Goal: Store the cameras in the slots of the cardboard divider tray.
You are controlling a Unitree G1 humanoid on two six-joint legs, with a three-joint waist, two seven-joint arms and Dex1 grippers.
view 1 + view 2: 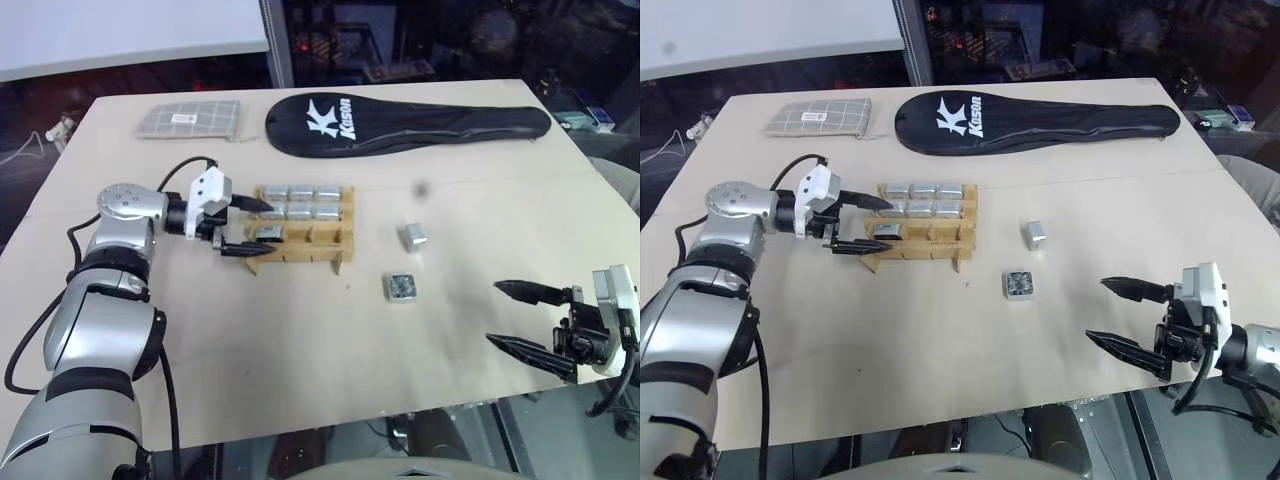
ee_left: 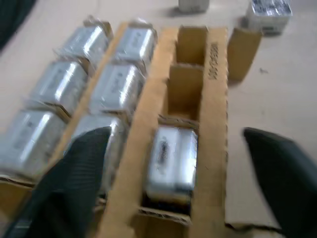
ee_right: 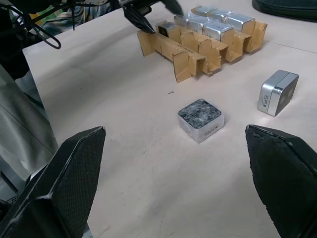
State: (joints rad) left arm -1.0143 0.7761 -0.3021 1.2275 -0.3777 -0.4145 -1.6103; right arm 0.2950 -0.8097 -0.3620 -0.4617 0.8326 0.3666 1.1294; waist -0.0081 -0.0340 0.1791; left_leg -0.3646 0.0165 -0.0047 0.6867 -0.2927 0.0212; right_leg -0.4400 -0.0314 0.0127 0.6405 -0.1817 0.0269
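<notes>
Right gripper (image 1: 532,320) hangs over the near right of the desk (image 1: 300,360), fingers spread wide, nothing between them. Two cameras are loose on the desk right of the tray: the nearer one (image 1: 401,287) lies flat with a dark speckled face up, the farther one (image 1: 414,236) sits silver, angled, just beyond it. They're near each other but apart.

Left gripper (image 1: 232,225) is at the left end of the cardboard divider tray (image 1: 300,252), fingers apart, straddling the near-left slot. A camera (image 2: 172,161) sits in that slot, no finger touching it as far as I can see. Looks like the release is done.

Tray count: far and middle rows full, six cameras (image 1: 301,201). Near row has one, with the middle and right slots open (image 2: 185,89).

How I'd finish this step:
- pull the left gripper straight back and up, fingers kept wide, so it doesn't snag the cardboard wall or drag the tray
- check the seated camera is fully down, not cocked on the divider
- take the flat camera next with the right gripper, since it's the closer one
- grip on the side faces, not the lens face
- lower vertically into the slot. The dividers are thin and will fold under side load.
</notes>
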